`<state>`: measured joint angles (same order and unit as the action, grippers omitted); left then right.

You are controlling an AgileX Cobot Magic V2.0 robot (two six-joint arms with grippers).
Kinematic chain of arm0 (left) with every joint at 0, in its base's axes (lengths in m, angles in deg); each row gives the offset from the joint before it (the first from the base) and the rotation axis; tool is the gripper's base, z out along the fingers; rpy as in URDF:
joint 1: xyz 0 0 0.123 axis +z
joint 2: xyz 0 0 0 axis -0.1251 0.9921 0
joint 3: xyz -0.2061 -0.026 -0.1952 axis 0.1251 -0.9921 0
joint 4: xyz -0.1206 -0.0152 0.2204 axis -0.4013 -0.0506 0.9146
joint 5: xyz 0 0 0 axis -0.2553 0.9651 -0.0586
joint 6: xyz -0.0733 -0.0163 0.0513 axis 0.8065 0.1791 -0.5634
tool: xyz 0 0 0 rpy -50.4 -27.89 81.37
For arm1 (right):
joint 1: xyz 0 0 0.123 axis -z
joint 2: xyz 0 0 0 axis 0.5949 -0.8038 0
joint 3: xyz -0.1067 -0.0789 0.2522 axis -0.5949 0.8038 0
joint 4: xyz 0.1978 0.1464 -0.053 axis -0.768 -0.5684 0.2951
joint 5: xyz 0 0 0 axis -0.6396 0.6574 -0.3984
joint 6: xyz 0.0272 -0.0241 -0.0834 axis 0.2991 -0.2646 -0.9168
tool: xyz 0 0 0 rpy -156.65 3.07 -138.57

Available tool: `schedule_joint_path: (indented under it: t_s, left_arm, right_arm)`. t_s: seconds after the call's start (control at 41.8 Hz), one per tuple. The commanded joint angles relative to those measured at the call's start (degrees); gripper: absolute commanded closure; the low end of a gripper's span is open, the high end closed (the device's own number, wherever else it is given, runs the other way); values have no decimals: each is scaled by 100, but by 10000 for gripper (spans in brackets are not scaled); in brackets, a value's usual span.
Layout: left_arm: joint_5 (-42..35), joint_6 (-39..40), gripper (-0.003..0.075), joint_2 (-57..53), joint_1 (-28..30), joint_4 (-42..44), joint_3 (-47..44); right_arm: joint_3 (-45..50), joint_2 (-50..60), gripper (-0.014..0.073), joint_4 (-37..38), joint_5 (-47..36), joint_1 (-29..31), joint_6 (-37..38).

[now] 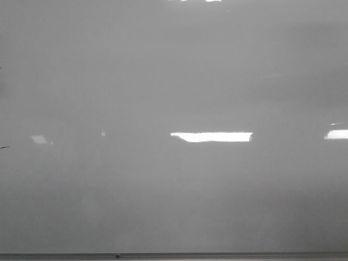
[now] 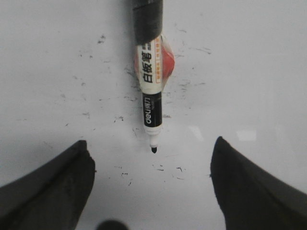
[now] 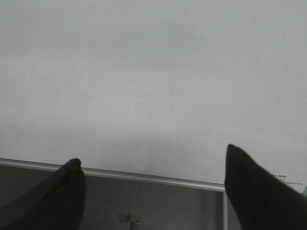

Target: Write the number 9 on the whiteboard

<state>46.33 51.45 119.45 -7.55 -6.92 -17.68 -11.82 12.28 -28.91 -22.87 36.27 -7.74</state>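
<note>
The whiteboard [image 1: 174, 81] fills the front view, pale grey with bright reflections. No number 9 shows on it in any view. In the left wrist view an uncapped black-and-white marker [image 2: 151, 91] lies against the board [image 2: 249, 72], its black tip pointing towards my fingers. My left gripper [image 2: 150, 141] is open wide, its fingers far apart on either side of the tip and not touching it. My right gripper [image 3: 152, 153] is open and empty over the board's edge.
A thin grey metal edge strip [image 1: 217, 255] runs along the board's near side and shows in the right wrist view [image 3: 144, 176]. A tiny black dash [image 1: 3, 147] sits at the far left. Small black flecks [image 2: 168, 168] dot the board near the marker. Something red [image 2: 168, 62] lies under the marker.
</note>
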Motion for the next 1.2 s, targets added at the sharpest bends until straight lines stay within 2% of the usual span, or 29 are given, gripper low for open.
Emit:
schedule_joint_path:
  t_s: [0.0, 0.168, 0.263, 0.622, 0.885, 1.077, 1.173]
  left_arm:
    - [-802, 0, 218, 227, 0, -47, 167]
    - [-1432, 0, 219, 737, 0, -47, 167]
    - [-1746, 0, 245, 983, 0, -47, 167]
    - [-2156, 0, 460, 1406, 0, -47, 167]
    - [-2341, 0, 649, 1395, 0, -37, 167]
    - [-2257, 0, 741, 1056, 0, -10, 167]
    - [-2020, 0, 739, 667, 0, 47, 178]
  right_arm:
    - [-134, -16, -20, -24, -380, -8, -53]
    - [-134, -16, -20, -24, -380, -8, -53]
    - [-134, -16, -20, -24, -380, -8, -53]
    - [-134, -16, -20, -24, -380, -8, -53]
    - [-134, -7, -20, -24, -380, -8, -53]
    - [-245, 74, -20, -24, -399, -8, -53]
    - [-359, 146, -20, -24, -388, -8, -53]
